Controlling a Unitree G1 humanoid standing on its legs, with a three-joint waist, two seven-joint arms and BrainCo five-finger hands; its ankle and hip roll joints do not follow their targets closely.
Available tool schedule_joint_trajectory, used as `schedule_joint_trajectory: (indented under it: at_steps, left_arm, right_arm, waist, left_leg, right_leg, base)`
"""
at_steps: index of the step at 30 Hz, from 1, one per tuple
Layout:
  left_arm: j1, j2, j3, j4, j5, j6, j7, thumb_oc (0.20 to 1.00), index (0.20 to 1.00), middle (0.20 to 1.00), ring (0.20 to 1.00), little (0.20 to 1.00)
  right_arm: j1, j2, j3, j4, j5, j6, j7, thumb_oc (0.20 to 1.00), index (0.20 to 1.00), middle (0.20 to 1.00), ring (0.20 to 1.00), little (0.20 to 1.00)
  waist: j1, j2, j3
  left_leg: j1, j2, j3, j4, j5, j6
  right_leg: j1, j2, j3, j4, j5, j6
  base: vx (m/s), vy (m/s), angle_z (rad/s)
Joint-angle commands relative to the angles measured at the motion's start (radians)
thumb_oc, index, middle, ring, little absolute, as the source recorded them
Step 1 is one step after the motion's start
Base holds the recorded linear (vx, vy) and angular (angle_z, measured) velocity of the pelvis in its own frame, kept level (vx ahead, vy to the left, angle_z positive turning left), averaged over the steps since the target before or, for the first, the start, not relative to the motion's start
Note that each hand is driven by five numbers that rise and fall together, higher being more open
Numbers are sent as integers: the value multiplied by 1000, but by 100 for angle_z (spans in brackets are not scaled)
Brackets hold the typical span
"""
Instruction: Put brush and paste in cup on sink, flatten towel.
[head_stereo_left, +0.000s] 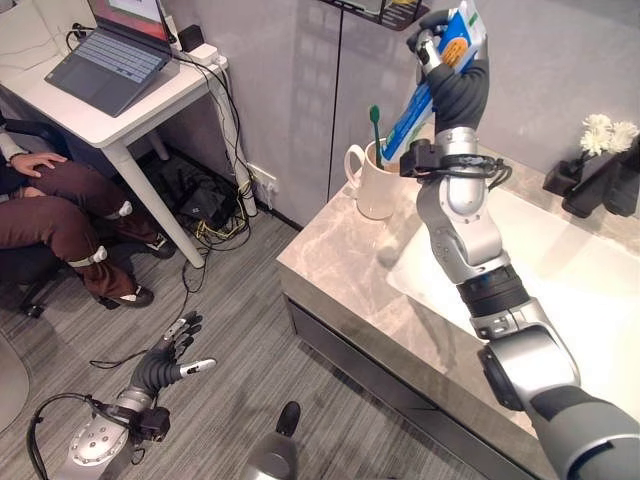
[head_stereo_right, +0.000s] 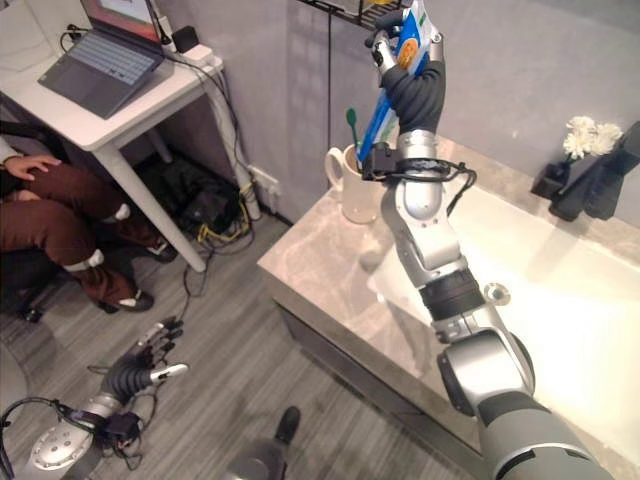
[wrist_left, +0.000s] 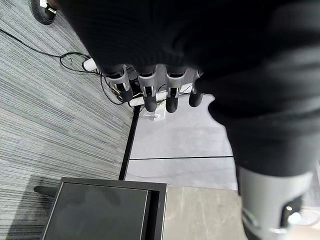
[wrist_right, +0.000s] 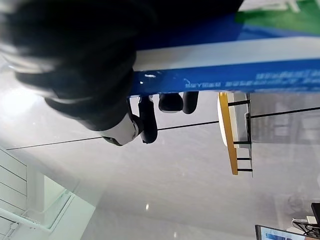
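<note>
Sink counter (head_stereo_left: 330, 262) takes the right half of your scene, pale marble with the white basin (head_stereo_left: 600, 290) set in it on the right. Desk (head_stereo_left: 120, 110) with a laptop (head_stereo_left: 105, 55) stands far left, a seated person (head_stereo_left: 60, 215) beside it.

Your right hand (head_stereo_left: 450, 75) is raised high over the counter's far left corner, fingers clenched round the blue paste box (head_stereo_left: 435, 75). Box is long and tilted: top end up and to the right in the hand, lower end pointing down-left at the cup. White cup (head_stereo_left: 375, 185) sits on the counter at that far left corner, green brush (head_stereo_left: 375, 125) already standing upright in it. From the head views the box's lower end looks to be at or just inside the cup rim; can't tell if it touches.

What matters for you: cup lies straight below and slightly left of the right hand, along the box's long axis. Judging from that, slide the box down its own line, then let go. Watch the brush head, it's just left of the box.

Your left hand (head_stereo_left: 170, 360) hangs low over the floor, near left, fingers relaxed and holding nothing, well apart from the cup.

Small dark vase with white flowers (head_stereo_left: 605, 135) stands far right. I can't make out any towel.
</note>
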Motion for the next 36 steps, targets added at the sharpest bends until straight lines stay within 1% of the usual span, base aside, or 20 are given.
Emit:
schedule_joint_trajectory:
  at_steps: [1,7,10,19,20,22,23,24,25,26,27,28,29,30,31,32,33,34,36]
  left_arm:
    - [9,64,-34,-36,-19,-22,-3,1000,1000,1000,1000,1000]
    - [11,58,-33,-26,-20,-21,-5,1000,1000,1000,1000,1000]
    - [10,55,-30,-24,-20,-22,-4,1000,1000,1000,1000,1000]
    - [11,49,-30,-12,-17,-23,-7,1000,1000,1000,1000,1000]
    - [10,49,-30,-11,-17,-23,-8,1000,1000,1000,1000,1000]
    - [9,48,-31,-9,-18,-25,-8,1000,1000,1000,1000,1000]
    - [9,48,-31,-7,-18,-24,-8,1000,1000,1000,1000,1000]
    - [9,48,-30,-7,-18,-24,-8,1000,1000,1000,1000,1000]
    - [6,48,-33,-6,-17,-25,-7,1000,1000,1000,1000,1000]
    - [6,47,-34,-6,-17,-25,-7,1000,1000,1000,1000,1000]
    - [6,47,-33,-4,-18,-25,-6,1000,1000,1000,1000,1000]
    - [4,45,-35,-4,-19,-26,-7,1000,1000,1000,1000,1000]
    - [5,44,-34,-2,-19,-25,-6,1000,1000,1000,1000,1000]
    - [4,44,-35,-1,-19,-25,-5,1000,1000,1000,1000,1000]
    - [4,42,-36,1,-19,-25,-4,1000,1000,1000,1000,1000]
    - [4,43,-36,0,-19,-25,-4,1000,1000,1000,1000,1000]
    - [3,39,-38,3,-18,-25,-2,1000,1000,1000,1000,1000]
    - [3,39,-38,2,-18,-25,-3,1000,1000,1000,1000,1000]
    - [-1,37,-41,7,-16,-25,-3,1000,1000,1000,1000,1000]
  right_arm:
    - [-135,-65,55,-12,-18,-35,25,200,200,200,200,200]
    - [-143,-62,73,-3,-24,-27,33,200,200,200,200,200]
    - [-143,-70,82,4,-52,-15,28,200,200,200,200,200]
    - [-153,-67,86,65,-65,-7,27,200,200,200,200,200]
    - [-156,-67,85,72,-66,-7,24,200,200,200,200,200]
    - [-159,-64,84,87,-69,-5,19,200,200,200,200,200]
    - [-160,-63,85,87,-68,-5,19,200,200,200,200,200]
    - [-160,-63,85,87,-68,-5,19,200,200,200,200,200]
    - [-161,-61,86,100,-70,-4,18,200,200,200,200,200]
    - [-160,-62,86,102,-69,-2,19,200,200,200,200,200]
    - [-161,-61,86,101,-68,-2,19,200,200,200,200,200]
    - [-163,-62,89,106,-66,-1,23,325,325,325,325,325]
    - [-165,-61,90,108,-65,-1,22,718,718,718,718,718]
    - [-166,-61,87,110,-62,-1,20,1000,1000,1000,1000,1000]
    - [-166,-61,87,113,-64,0,19,1000,1000,1000,1000,1000]
    - [-166,-62,87,113,-64,0,19,1000,1000,1000,1000,1000]
    - [-167,-59,85,114,-58,-3,20,1000,1000,1000,1000,1000]
    - [-167,-60,85,115,-58,-3,19,1000,1000,1000,1000,1000]
    - [-169,-62,85,113,-54,-4,20,1000,1000,1000,1000,1000]
  waist:
    - [14,-10,-32]
    - [14,-18,-26]
    - [14,-21,-23]
    - [16,-20,-17]
    - [17,-18,-12]
    - [17,-18,-9]
    - [15,-20,-14]
    - [16,-19,-13]
    - [17,-17,-8]
    - [18,-17,-8]
    - [16,-19,-13]
    - [18,-17,-7]
    - [17,-19,-12]
    - [16,-20,-12]
    - [15,-21,-13]
    - [17,-19,-8]
    - [13,-21,-14]
    - [15,-19,-9]
    - [11,-19,-11]
  left_leg:
    - [-7,-30,-55,-39,3,10]
    - [-10,-30,-56,-39,4,11]
    - [-12,-32,-58,-39,4,12]
    - [-15,-30,-56,-39,4,14]
    - [-24,-38,-53,-39,28,22]
    - [-26,-37,-50,-39,28,22]
    - [-18,-31,-55,-39,6,16]
    - [-16,-29,-54,-39,4,15]
    - [-26,-37,-47,-39,28,23]
    - [-26,-37,-47,-39,28,23]
    - [-18,-31,-51,-39,6,16]
    - [-27,-37,-46,-39,28,23]
    - [-18,-29,-50,-39,4,15]
    - [-20,-30,-50,-39,5,16]
    - [-20,-30,-50,-39,5,16]
    - [-28,-37,-45,-39,27,23]
    - [-18,-30,-49,-39,4,17]
    - [-26,-36,-44,-39,26,23]
    - [-25,-35,-42,-39,27,24]
  right_leg:
    - [107,-49,24,1,61,67]
    - [102,-48,23,1,63,66]
    - [100,-47,24,1,65,66]
    - [94,-47,27,1,66,66]
    - [84,-54,14,1,84,56]
    - [82,-54,14,1,85,57]
    - [90,-47,28,1,68,66]
    - [91,-46,29,1,67,66]
    - [81,-53,15,1,86,57]
    - [81,-53,15,1,86,57]
    - [88,-47,29,1,69,67]
    - [80,-53,17,1,86,57]
    - [88,-45,30,1,66,66]
    - [87,-46,31,1,68,66]
    - [87,-46,31,1,69,66]
    - [80,-52,17,1,86,57]
    - [87,-45,32,1,71,66]
    - [79,-52,19,2,88,57]
    - [79,-53,23,2,92,57]
  base:
    - [0,0,0]
    - [-1,0,1]
    - [0,1,1]
    - [-7,6,0]
    - [-72,41,-1]
    - [-4,-1,0]
    - [71,-45,-1]
    - [0,0,0]
    - [-66,41,-2]
    - [0,0,0]
    - [0,0,0]
    - [81,-49,0]
    - [0,0,0]
    - [82,-41,-3]
    - [-68,46,-1]
    - [0,0,0]
    - [-69,42,0]
    - [0,0,-4]
    - [-36,20,-1]
